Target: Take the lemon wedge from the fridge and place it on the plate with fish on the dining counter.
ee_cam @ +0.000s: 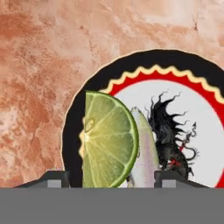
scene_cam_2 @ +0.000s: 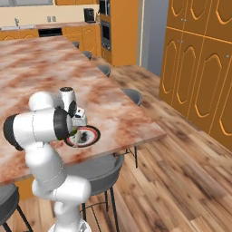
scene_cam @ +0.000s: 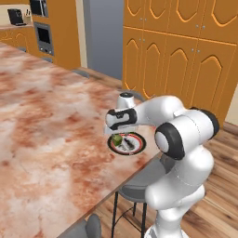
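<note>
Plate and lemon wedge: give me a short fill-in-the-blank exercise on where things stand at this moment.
1. The lemon wedge lies on the ____, over its left rim in the hand view.
2. The plate with fish stands on the ____ counter, near its edge.
3. The gripper hangs directly ____ the wedge.
4. The stool under the counter's edge has a ____ seat.

Missing words: plate; dining; above; grey

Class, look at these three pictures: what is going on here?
A white robot arm reaches over the dining counter with its gripper directly above the plate with fish. The hand view shows the lemon wedge between the jaws, over the plate's rim beside the fish. The jaws stand apart on either side of the wedge; whether they grip it cannot be told.
</note>
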